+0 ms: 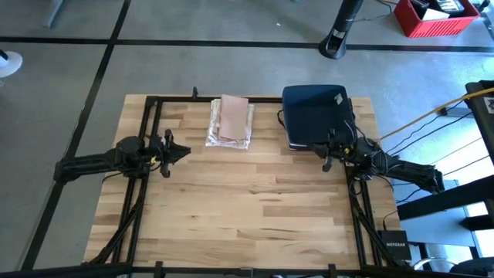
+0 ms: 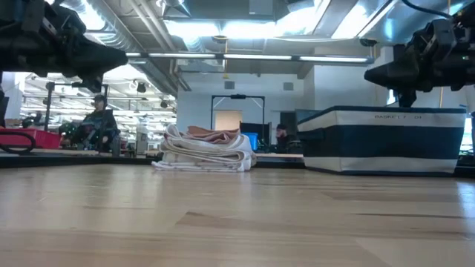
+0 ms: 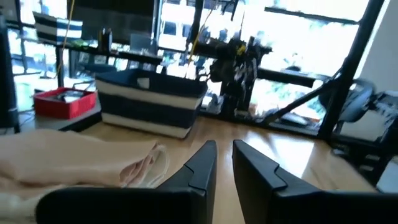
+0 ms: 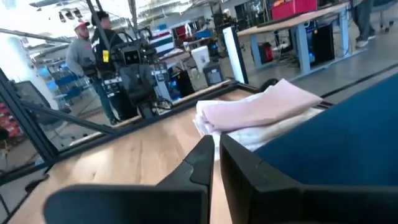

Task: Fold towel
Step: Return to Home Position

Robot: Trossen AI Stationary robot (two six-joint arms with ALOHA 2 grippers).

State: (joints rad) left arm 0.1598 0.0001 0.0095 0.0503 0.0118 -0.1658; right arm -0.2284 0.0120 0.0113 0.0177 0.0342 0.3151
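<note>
Pink towel (image 1: 234, 116) tops one towel stack (image 1: 218, 138); one navy basket (image 1: 315, 114).

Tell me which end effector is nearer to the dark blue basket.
Right. The right end effector hangs at the edge of the basket; the left end effector is far off, on the other side of the towel stack.

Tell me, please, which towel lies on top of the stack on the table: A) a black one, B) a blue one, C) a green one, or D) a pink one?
D: the pink towel lies topmost on the white towels, next to the dark basket.
</note>
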